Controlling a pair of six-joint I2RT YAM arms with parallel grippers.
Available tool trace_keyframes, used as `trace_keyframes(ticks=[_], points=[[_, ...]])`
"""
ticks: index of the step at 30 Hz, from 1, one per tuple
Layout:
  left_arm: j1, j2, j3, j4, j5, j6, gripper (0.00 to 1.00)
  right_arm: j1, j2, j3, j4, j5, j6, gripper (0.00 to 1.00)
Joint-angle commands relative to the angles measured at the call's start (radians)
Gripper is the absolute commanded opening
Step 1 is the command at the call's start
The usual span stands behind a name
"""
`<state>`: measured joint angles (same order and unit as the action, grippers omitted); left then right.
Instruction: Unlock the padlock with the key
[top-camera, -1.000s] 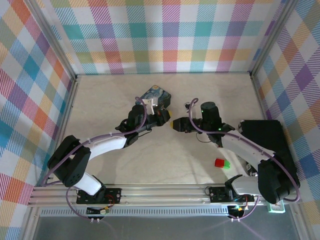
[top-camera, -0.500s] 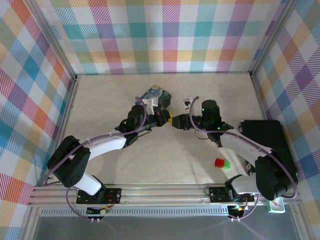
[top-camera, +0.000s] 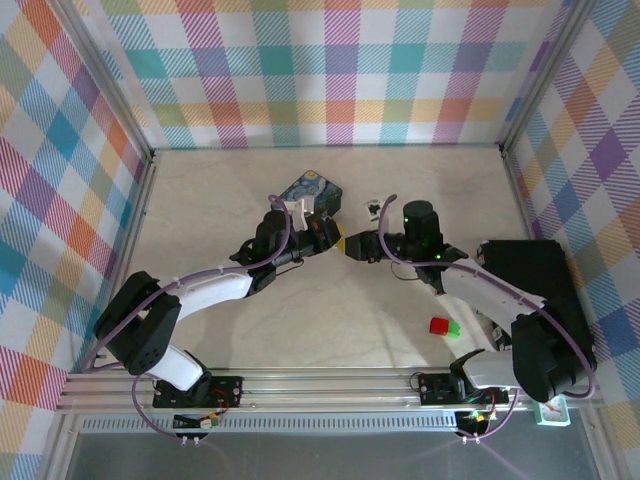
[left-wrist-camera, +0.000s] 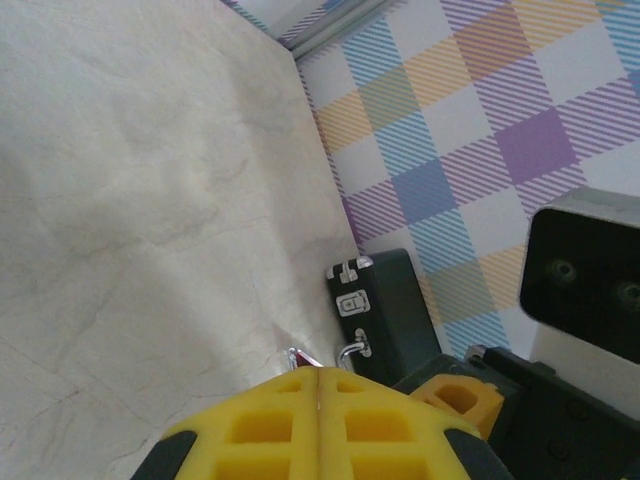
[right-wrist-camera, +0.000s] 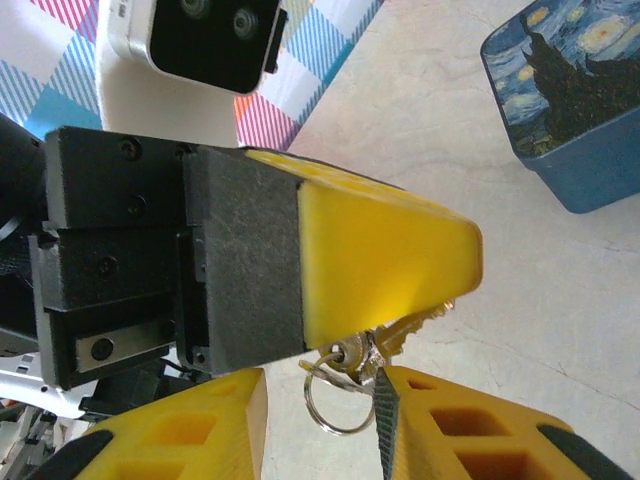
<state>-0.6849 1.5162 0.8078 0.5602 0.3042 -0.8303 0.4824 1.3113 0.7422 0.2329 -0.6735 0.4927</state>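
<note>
My left gripper (top-camera: 336, 238) is above the table's middle, its yellow fingers (right-wrist-camera: 385, 255) shut on the key (right-wrist-camera: 395, 338), a small silvery bunch. A ring (right-wrist-camera: 340, 398) dangles from the bunch. A sliver of the key (left-wrist-camera: 298, 356) pokes out past the shut left gripper (left-wrist-camera: 318, 375). My right gripper (top-camera: 352, 246) faces it tip to tip. In the right wrist view the right gripper (right-wrist-camera: 320, 405) stands open, the ring hanging between its fingers and the right-hand pad close against the bunch. The right arm's wrist camera, small, black and white, shows just behind the grippers.
A blue starry-night tin (top-camera: 312, 192) stands behind the left gripper, also seen as the tin (right-wrist-camera: 570, 90) in the right wrist view. A black case (top-camera: 532, 280) lies at the right wall. Red and green blocks (top-camera: 444, 326) sit near the right arm's base.
The right gripper has edged left up to the left gripper's tips and its jaws have narrowed around the key ring. The left gripper has stayed shut and still.
</note>
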Motion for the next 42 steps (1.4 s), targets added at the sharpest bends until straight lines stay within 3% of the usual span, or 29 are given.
trace_keyframes(ticks=[1, 5, 12, 24, 25, 28, 30, 34, 42], points=[[-0.015, -0.002, 0.014, 0.079, 0.009, -0.039, 0.00, -0.001, -0.028, -0.006, -0.050, 0.013, -0.032, 0.37], [-0.015, 0.047, 0.013, 0.190, 0.038, -0.094, 0.00, 0.000, -0.022, -0.026, -0.008, 0.012, -0.011, 0.45], [-0.024, 0.066, 0.006, 0.212, 0.061, -0.127, 0.00, 0.001, 0.002, 0.009, 0.037, 0.015, -0.008, 0.44], [-0.048, 0.036, -0.005, 0.206, 0.057, -0.140, 0.00, 0.000, 0.067, 0.033, 0.081, 0.008, 0.017, 0.03], [-0.048, 0.031, -0.010, 0.204, 0.053, -0.141, 0.10, 0.000, 0.061, 0.035, 0.064, 0.016, 0.006, 0.00], [-0.045, -0.003, -0.011, 0.151, 0.019, -0.118, 0.52, -0.001, 0.042, 0.050, -0.024, 0.025, -0.053, 0.00], [-0.042, -0.038, -0.005, 0.091, -0.012, -0.086, 0.73, -0.001, 0.030, 0.059, -0.092, 0.033, -0.101, 0.00], [-0.030, -0.112, -0.004, -0.007, -0.071, -0.022, 0.80, 0.000, -0.007, 0.056, -0.187, 0.052, -0.189, 0.00], [-0.015, -0.102, -0.035, -0.005, -0.059, -0.038, 0.73, 0.000, -0.052, 0.042, -0.215, 0.060, -0.331, 0.00]])
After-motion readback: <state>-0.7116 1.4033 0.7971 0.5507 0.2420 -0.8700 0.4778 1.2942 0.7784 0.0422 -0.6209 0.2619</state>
